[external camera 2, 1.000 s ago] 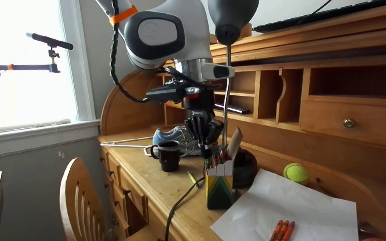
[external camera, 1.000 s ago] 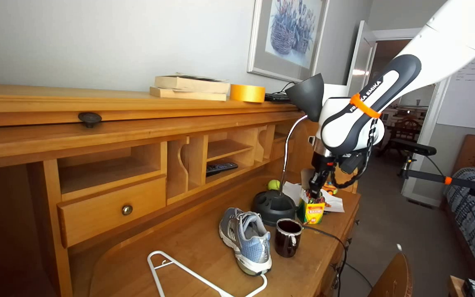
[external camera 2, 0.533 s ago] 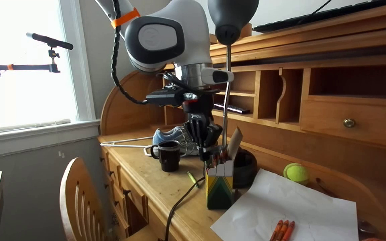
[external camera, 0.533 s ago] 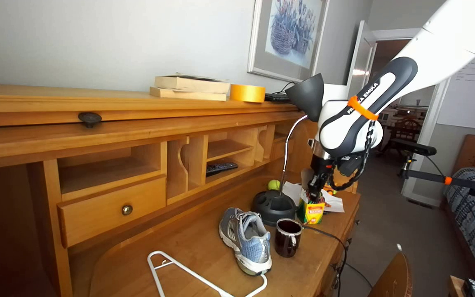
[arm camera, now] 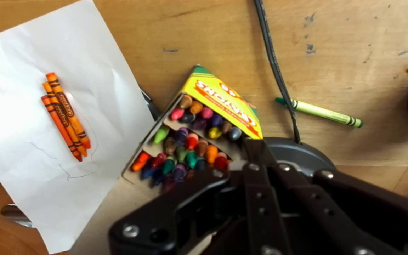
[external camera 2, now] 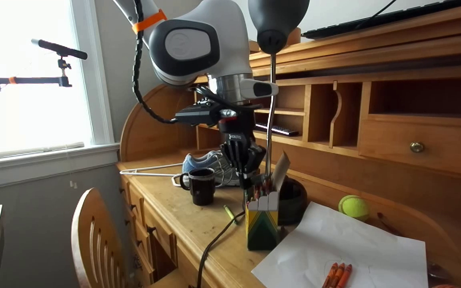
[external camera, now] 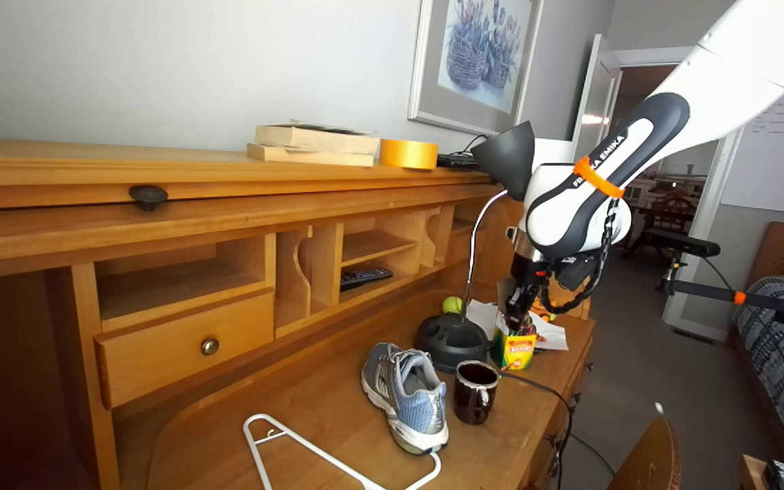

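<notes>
My gripper (external camera: 514,321) points down at the rim of an open crayon box (external camera: 518,354), its fingers brought together. In the wrist view, the fingertips (arm camera: 256,144) overlap the box's near corner. Whether they touch its wall is hidden, and no held thing shows. The yellow and green box (arm camera: 221,99) stands upright, full of many-coloured crayons (arm camera: 191,141), with its lid flap up (external camera 2: 281,170). A light green crayon (arm camera: 324,112) lies on the desk beside a black cord (arm camera: 273,60). Several orange-red crayons (arm camera: 67,117) lie on white paper (arm camera: 12,117).
A desk lamp (external camera: 453,344) stands close beside the box, its shade (external camera: 508,160) near the arm. A dark mug (external camera: 472,401), a shoe (external camera: 409,401) and a white hanger (external camera: 324,454) lie along the desk. A tennis ball (external camera 2: 353,207) is near the paper. A chair (external camera 2: 94,240) stands in front.
My gripper has shifted slightly towards the mug side of the box, dipping a little and then rising slightly. The box, the crayons and the other things have not moved.
</notes>
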{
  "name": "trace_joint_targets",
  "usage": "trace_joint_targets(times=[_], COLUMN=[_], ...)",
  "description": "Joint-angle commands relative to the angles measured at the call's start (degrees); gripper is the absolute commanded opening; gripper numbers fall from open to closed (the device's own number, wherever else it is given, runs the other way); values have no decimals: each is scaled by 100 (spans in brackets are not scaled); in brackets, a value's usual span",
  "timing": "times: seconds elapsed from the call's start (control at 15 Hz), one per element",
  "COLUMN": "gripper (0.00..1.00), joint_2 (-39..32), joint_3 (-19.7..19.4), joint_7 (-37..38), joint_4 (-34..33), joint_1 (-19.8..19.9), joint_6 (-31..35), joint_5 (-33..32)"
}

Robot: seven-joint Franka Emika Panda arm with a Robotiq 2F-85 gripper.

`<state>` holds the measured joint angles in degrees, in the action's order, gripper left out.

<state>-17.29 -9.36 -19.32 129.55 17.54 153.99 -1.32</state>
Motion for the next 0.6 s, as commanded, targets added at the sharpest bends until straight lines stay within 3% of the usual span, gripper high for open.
trace_joint_targets(times=[0.0,0.27,0.53], gripper=[0,0,0], joint_2=[227,535,1083], joint_3=[46,168,347], joint_7=[22,-194,-992], joint_4=[275,539,1005], joint_1=[-52,-91,-148], joint_6=[108,-80,-360], joint_5=[8,1,-86])
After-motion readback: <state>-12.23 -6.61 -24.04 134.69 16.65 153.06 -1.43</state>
